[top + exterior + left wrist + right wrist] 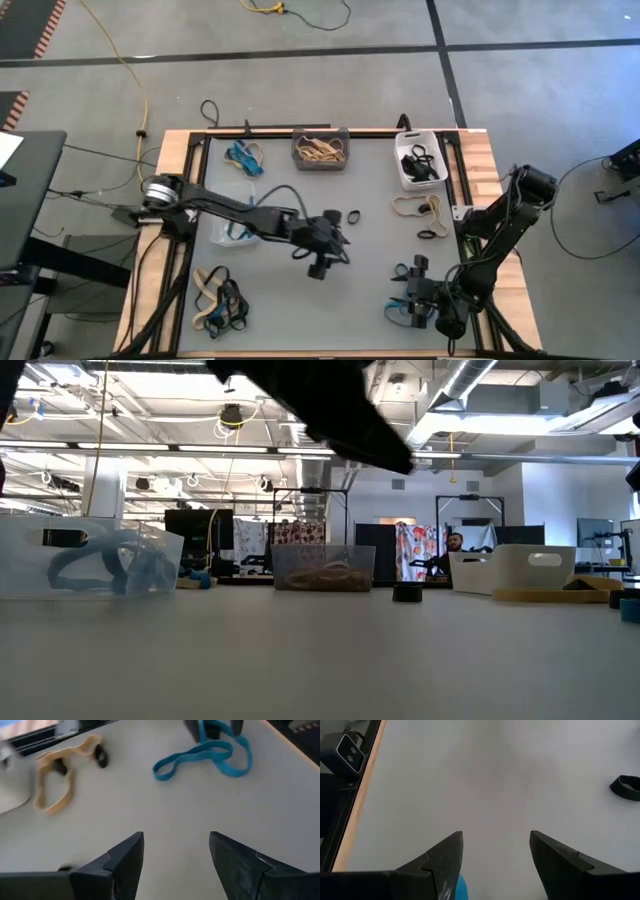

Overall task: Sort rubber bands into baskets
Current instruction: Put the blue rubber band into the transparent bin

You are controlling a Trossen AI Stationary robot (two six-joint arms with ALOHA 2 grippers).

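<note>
My left gripper [342, 240] [175, 837] hangs open over the middle of the grey mat, pointing toward the table's right edge, with nothing between its fingers. A small black rubber band [352, 215] lies just beyond it. My right gripper [405, 293] [495, 836] stands open low at the near right, over one end of a blue rubber band [200, 757] that lies flat on the mat. Three baskets stand here: dark grey [321, 150] with tan bands, white [418, 160] with black bands, and clear [90, 560] with blue bands, under my left arm. My right gripper has the blue band's end [462, 889] down below its open fingers. I cannot tell whether a finger touches it. The band lies slack on the mat.
Loose bands lie around: a tan one [418, 207] and a black one [430, 235] at the right, a blue one [245, 157] at the far left, and a mixed heap [220, 300] at the near left. Wooden borders and black rails frame the mat.
</note>
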